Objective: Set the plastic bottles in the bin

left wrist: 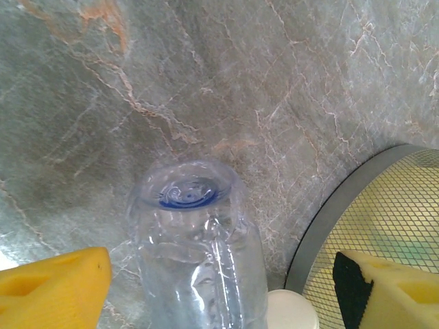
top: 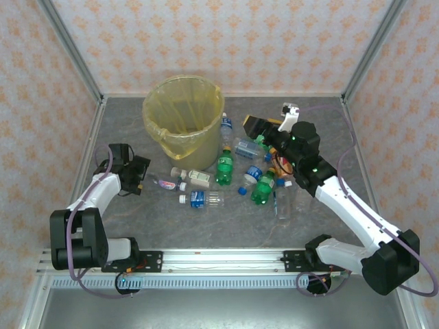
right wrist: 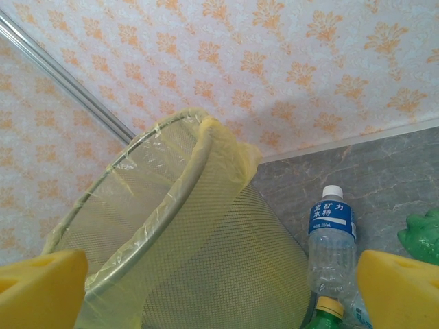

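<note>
Left gripper [left wrist: 219,295]: standing open, a clear bottle [left wrist: 195,247] lying between its fingers.
Right gripper [right wrist: 219,291]: gaping wide, holding nothing, bin [right wrist: 206,233] ahead.

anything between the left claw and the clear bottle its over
Mostly no: the clear plastic bottle lies on the marbled table between the left claw's open yellow fingers. One white bottle cap pokes into the gap toward the finger nearer the yellow-lined mesh bin.
</note>
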{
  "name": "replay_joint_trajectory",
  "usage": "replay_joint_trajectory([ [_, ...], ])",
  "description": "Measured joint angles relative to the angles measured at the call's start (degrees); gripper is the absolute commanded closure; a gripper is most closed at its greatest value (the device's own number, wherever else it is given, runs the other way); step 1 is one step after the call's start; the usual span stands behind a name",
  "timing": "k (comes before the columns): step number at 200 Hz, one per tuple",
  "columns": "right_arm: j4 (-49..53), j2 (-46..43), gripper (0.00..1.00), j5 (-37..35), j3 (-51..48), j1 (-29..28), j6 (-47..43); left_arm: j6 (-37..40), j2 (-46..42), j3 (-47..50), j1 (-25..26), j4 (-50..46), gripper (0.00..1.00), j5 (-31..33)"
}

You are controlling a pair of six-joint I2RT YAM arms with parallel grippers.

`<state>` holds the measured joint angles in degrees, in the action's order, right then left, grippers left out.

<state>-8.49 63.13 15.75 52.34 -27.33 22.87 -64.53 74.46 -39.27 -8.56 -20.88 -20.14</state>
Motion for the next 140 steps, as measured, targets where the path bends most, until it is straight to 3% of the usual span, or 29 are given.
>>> replay_joint_trajectory([
  [140,0.8,-1.2,0.0,-0.3,-0.5,0.0,0.1,0.5,7.2,0.4,1.4,2.8,0.19,-1.9],
])
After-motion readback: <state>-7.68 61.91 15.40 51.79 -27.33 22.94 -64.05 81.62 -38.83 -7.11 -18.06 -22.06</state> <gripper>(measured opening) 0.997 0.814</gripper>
